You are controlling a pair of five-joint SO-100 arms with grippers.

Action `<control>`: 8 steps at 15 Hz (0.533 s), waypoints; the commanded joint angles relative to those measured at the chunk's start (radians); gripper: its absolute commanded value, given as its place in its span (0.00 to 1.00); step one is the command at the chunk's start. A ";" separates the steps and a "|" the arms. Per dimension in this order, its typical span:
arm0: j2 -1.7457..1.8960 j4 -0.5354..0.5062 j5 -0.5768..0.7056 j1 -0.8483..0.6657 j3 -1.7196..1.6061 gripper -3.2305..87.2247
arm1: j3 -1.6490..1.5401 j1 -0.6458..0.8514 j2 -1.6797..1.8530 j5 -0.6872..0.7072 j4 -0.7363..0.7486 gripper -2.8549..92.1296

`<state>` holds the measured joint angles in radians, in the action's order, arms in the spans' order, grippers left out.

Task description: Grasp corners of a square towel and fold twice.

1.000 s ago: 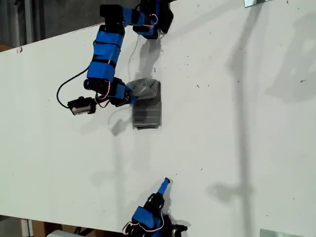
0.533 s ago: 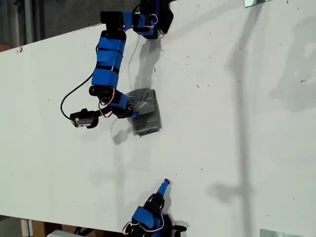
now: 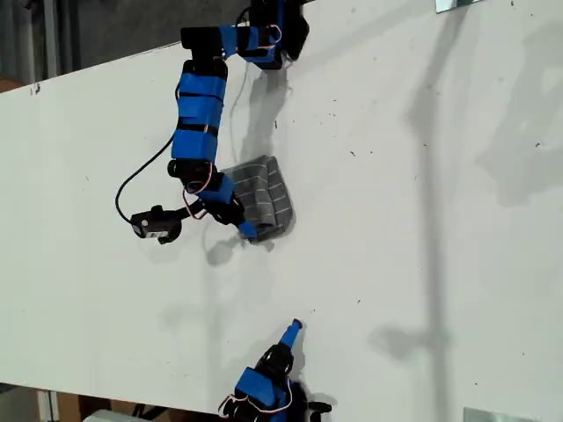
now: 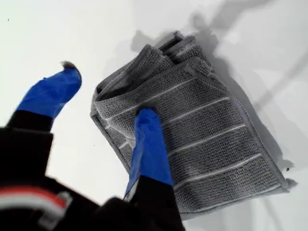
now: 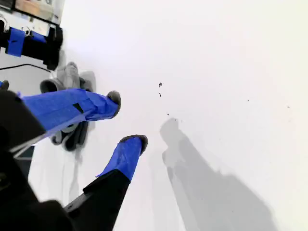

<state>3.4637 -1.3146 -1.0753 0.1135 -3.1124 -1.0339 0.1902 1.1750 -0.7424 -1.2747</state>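
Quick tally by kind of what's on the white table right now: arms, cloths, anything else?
Blue SO-100 arms: 2, my first gripper at the towel, my second gripper over bare table
Grey striped towel, folded: 1
Other loose items: 0 seen
Total: 3

Both arms are built from chunky black motor blocks wrapped in bright blue tape, with thin red and white wires looping at the joints and a long black cable arcing off the bigger arm to a small black camera pod. My first hand has two tapered fingers covered in blue tape over a black body, with a red and white band showing on the housing. My second hand has the same blue-taped fingers, but theirs end in little dark grey pads.
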 commanded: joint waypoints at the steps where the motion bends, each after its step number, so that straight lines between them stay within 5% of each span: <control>1: 0.005 0.005 0.008 0.005 -0.005 0.18 | -0.029 0.011 0.253 -0.012 -0.035 0.38; 4: 0.005 0.005 0.008 0.005 -0.005 0.18 | -0.657 0.008 0.834 -0.249 0.032 0.37; 8: 0.005 0.005 0.008 0.005 -0.005 0.17 | -1.476 -0.150 1.534 -0.548 0.305 0.33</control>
<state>3.4637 -1.3146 -1.0753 0.1135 -3.1124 -2.2657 0.0706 2.4528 -1.2103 -1.0508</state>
